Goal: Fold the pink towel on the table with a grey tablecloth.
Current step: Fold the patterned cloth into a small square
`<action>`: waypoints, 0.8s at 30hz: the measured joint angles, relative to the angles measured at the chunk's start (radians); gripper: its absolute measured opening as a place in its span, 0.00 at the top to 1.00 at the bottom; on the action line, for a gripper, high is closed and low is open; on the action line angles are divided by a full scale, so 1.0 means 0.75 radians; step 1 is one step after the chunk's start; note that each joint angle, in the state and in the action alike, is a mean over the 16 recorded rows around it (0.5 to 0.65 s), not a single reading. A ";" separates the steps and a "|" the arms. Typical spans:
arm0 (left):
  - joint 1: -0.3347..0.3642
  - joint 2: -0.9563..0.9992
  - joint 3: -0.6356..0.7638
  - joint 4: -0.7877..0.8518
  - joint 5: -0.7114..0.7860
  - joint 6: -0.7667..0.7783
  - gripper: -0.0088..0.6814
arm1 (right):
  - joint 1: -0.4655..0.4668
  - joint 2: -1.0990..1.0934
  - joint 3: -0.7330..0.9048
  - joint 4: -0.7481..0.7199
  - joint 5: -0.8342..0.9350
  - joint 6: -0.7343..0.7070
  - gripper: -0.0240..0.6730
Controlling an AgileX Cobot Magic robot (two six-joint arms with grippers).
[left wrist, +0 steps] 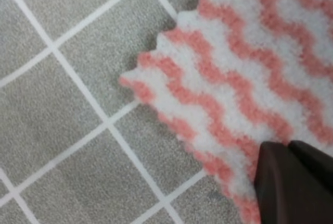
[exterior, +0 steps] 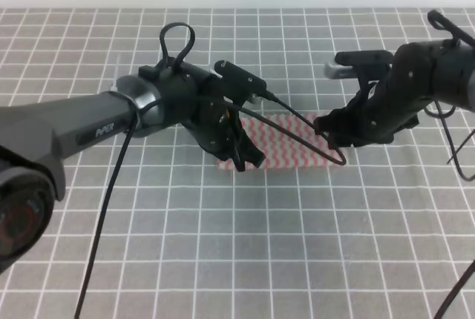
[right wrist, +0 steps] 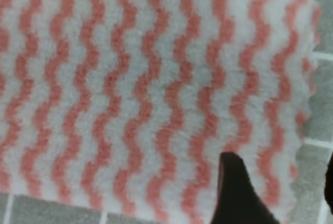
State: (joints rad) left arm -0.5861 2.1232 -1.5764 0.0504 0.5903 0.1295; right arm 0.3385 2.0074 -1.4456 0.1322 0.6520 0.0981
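Both grippers hovering at near corners of pink towel [exterior: 286,141] on table with a grey tablecloth [exterior: 297,245]. Left gripper [exterior: 241,157]: width unclear. Right gripper [right wrist: 281,193]: spread wide. Risk: fingers snagging tablecloth, or 1 corner slipping, skewing fold.

The pink towel [exterior: 286,145] lies flat on the worktop [exterior: 297,245], near its centre. The left gripper [exterior: 241,157] sits over the towel's left end, at the front corner. The right gripper [exterior: 332,137] sits over the towel's right end. The towel spans the space between both grippers.
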 joint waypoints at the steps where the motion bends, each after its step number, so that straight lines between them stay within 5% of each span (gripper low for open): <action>1: 0.000 0.003 0.000 -0.001 0.003 0.000 0.99 | 0.000 0.006 0.000 0.004 0.000 0.000 0.48; 11: 0.000 0.006 0.000 -0.006 0.016 0.000 0.99 | 0.001 0.055 -0.019 0.037 0.013 -0.014 0.58; 24: 0.000 0.009 -0.001 -0.005 0.014 0.001 0.99 | 0.002 0.050 -0.079 0.081 0.028 -0.100 0.93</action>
State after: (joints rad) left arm -0.5860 2.1301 -1.5772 0.0466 0.6010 0.1302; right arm 0.3402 2.0449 -1.5052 0.1933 0.6726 0.0234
